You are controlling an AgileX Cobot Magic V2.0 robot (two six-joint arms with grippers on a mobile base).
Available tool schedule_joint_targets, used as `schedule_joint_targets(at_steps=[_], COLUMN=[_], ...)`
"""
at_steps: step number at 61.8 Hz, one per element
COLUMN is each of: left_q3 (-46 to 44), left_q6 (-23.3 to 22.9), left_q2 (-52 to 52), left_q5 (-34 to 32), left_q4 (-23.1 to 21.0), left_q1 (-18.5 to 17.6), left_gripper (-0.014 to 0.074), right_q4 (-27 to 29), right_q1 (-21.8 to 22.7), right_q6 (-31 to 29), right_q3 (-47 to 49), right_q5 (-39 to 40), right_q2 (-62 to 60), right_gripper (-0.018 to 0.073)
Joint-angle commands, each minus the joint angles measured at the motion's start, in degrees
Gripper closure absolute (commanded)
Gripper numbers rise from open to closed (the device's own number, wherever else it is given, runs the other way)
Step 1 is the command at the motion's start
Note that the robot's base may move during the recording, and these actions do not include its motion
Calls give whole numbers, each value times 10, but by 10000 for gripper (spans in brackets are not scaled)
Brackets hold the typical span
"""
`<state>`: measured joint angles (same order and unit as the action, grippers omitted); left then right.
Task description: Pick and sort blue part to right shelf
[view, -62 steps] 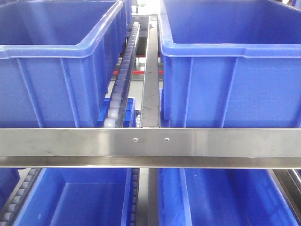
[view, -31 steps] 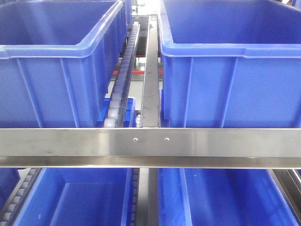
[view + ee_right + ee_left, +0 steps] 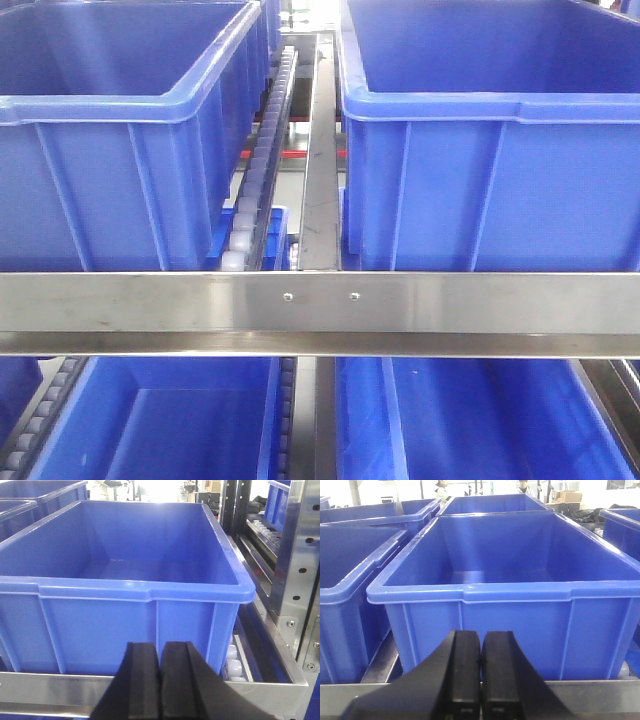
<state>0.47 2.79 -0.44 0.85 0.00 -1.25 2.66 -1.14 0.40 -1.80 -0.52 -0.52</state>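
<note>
Nothing moved; 2 grippers, left (image 3: 480,680) and right (image 3: 160,685), pressed together before 4 bins (image 3: 120,150).

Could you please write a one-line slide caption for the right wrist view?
Right gripper, fingers closed and empty, faces an empty blue bin on the steel roller shelf.

On the right shelf (image 3: 320,305), 2 bins sit side by side behind the front rail: the left bin (image 3: 120,150) and the right bin (image 3: 500,150), with a roller track (image 3: 262,160) and a steel divider (image 3: 322,150) running back between them. Below the rail, 2 lower bins (image 3: 170,420) lie side by side.
</note>
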Motion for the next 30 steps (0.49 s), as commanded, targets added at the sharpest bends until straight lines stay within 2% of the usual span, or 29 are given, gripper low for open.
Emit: schedule_joint_targets(at_steps=[1, 30], left_q3=[13, 13], left_q6=[-6, -6], left_q2=[-12, -12], left_q5=[-47, -47], left_q4=[0, 0], left_q1=[-3, -3], left_gripper=[461, 461], right_q4=[-5, -5], right_q1=[3, 3], right_q6=[-1, -1], right_q3=[13, 13], right_q5=[49, 49], right_q2=[-14, -14], right_gripper=[504, 504])
